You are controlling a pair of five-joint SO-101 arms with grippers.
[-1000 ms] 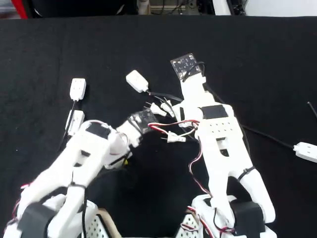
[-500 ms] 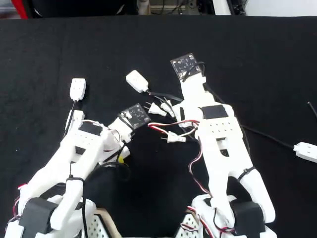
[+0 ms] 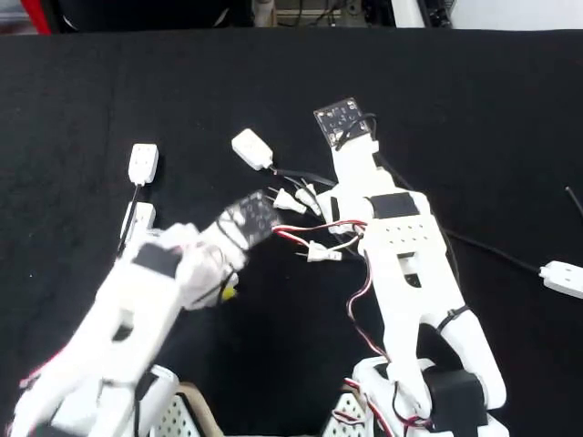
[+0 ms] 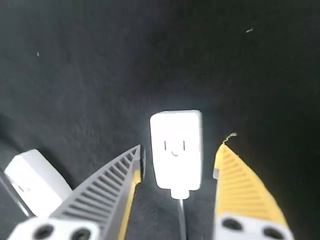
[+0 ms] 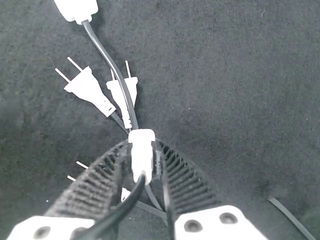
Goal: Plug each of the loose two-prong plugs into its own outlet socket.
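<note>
While the right gripper [image 5: 141,150] is clenched on one plug [image 5: 142,162], a loose plug [image 5: 85,86] and a neighbouring plug [image 5: 121,91] lie just beyond, with a corded socket [image 5: 76,7] farther off. The left gripper [image 4: 181,148], released and spread wide, straddles another socket [image 4: 176,160].

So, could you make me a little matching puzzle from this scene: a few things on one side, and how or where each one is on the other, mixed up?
Things:
1. left gripper
2. right gripper
3. loose plugs
4. lone socket

States:
A. clamped on a white plug
B. far out on the right arm's side, away from the rest
C. open, one finger on each side of an outlet socket
D. lying side by side on the black cloth, prongs bare

Pairs: 1-C, 2-A, 3-D, 4-B.
</note>
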